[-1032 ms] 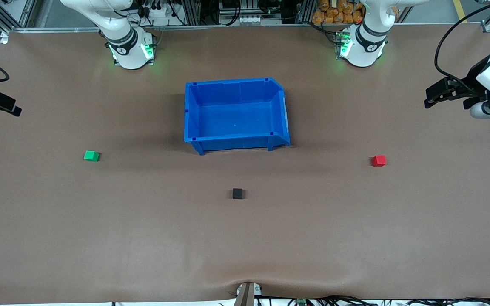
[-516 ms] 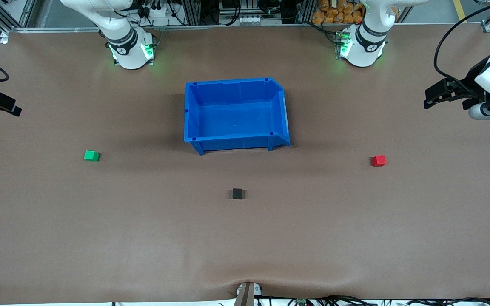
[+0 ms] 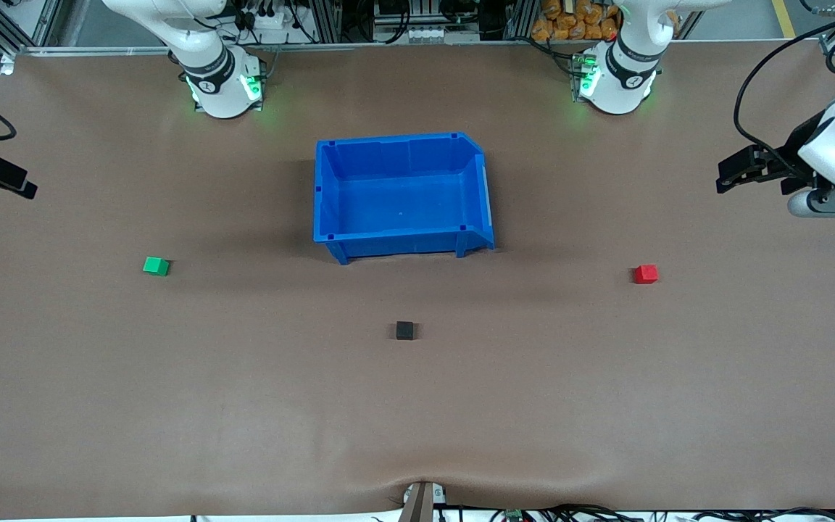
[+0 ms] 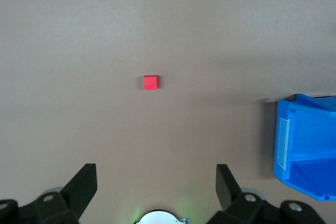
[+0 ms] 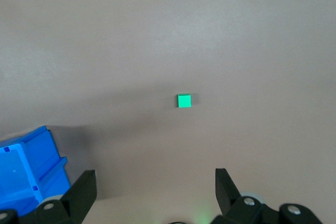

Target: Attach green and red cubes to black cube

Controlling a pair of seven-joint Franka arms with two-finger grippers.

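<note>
The green cube (image 3: 156, 266) lies on the table toward the right arm's end and shows in the right wrist view (image 5: 184, 100). The red cube (image 3: 646, 274) lies toward the left arm's end and shows in the left wrist view (image 4: 150, 82). The black cube (image 3: 405, 330) sits between them, nearer the front camera than the bin. My left gripper (image 3: 726, 176) hangs open and empty in the air over the table's left-arm end (image 4: 156, 174). My right gripper (image 3: 22, 186) hangs open and empty over the right-arm end (image 5: 155, 179).
A blue bin (image 3: 403, 145) stands empty at the table's middle, farther from the front camera than the black cube; its corner shows in both wrist views (image 4: 307, 145) (image 5: 29, 174). The brown table cover (image 3: 417, 420) is bare around the cubes.
My left gripper has come down slightly. The right arm and the cubes have not moved.
</note>
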